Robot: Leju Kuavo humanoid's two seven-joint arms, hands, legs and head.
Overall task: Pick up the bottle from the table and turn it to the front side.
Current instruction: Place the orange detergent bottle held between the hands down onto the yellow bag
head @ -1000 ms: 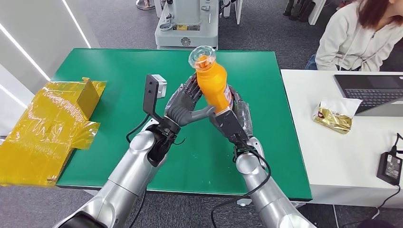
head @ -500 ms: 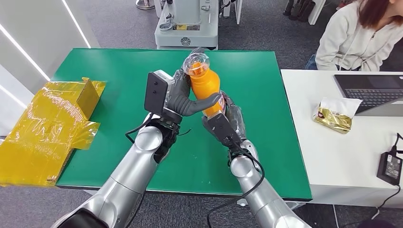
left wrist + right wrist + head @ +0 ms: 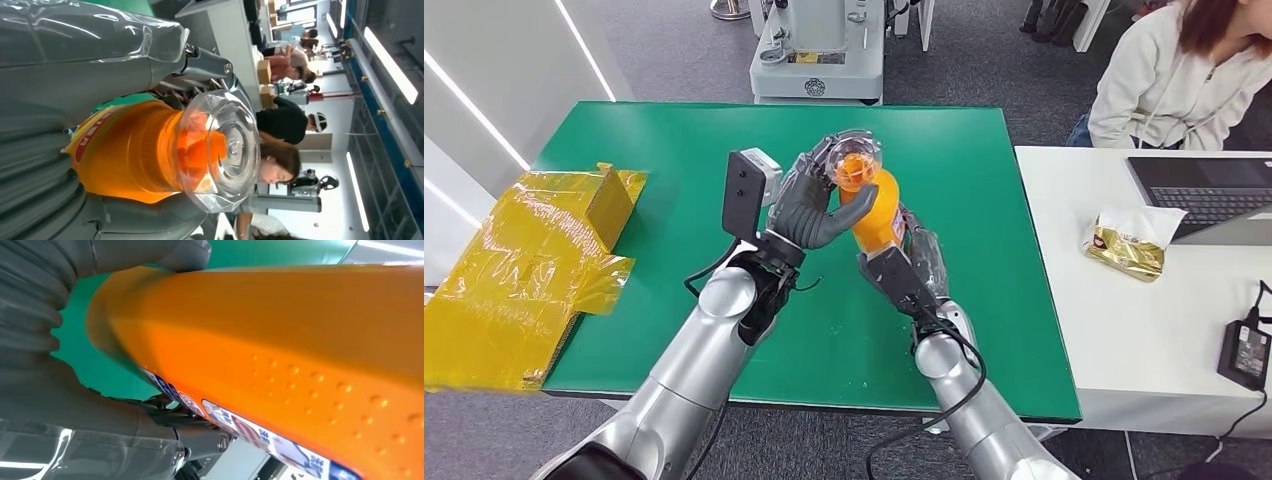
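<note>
Bottle [image 3: 871, 200] held clear above the green desk [image 3: 664, 160] — right hand [image 3: 902, 262] gripping its base from below, left hand [image 3: 809, 205] wrapped round its neck beside the cap, long axis near upright.

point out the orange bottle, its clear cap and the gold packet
orange bottle [image 3: 877, 215], head view, orange body
clear cap [image 3: 225, 150], left wrist view, faceted top
gold packet [image 3: 1127, 247], head view, middle of the foil

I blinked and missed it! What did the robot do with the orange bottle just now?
The left hand closed around the bottle near its clear cap, joining the right hand, which kept gripping lower down. The bottle shifted slightly. The green table and yellow bag stayed put.
</note>
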